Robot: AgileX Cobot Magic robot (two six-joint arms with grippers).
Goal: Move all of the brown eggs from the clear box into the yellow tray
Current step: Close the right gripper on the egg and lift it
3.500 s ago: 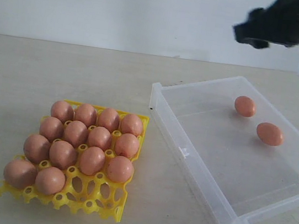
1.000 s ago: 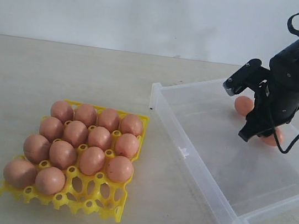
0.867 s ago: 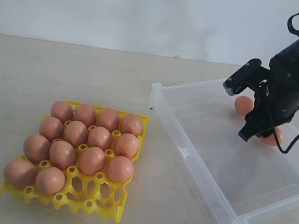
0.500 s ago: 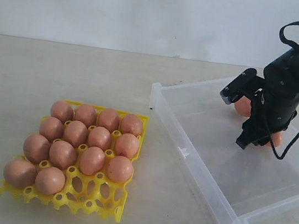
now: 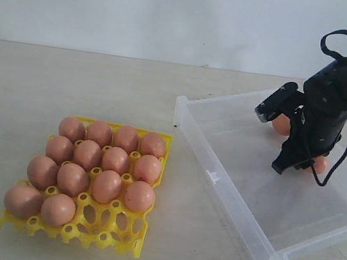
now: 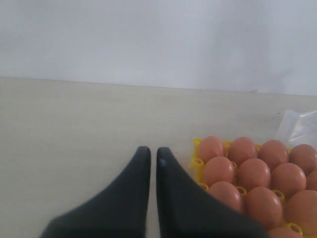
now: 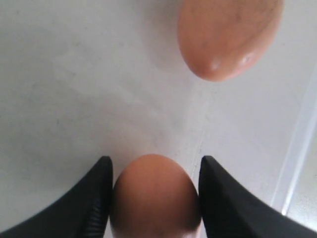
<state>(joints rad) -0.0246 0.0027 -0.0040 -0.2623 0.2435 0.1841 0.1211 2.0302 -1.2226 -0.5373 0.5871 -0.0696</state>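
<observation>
Now my right gripper (image 7: 155, 159) is clamping a brown egg (image 7: 155, 196) between its fingers, both of them pressing against its sides, low inside the clear box (image 5: 230, 186) toward its far end. A second brown egg (image 7: 228, 34) is lying just beyond it on the box floor. My left gripper (image 6: 150, 151) is hovering with its fingers nearly touching, beside the yellow tray (image 5: 106, 221), which is carrying fourteen eggs (image 5: 101, 159).
</observation>
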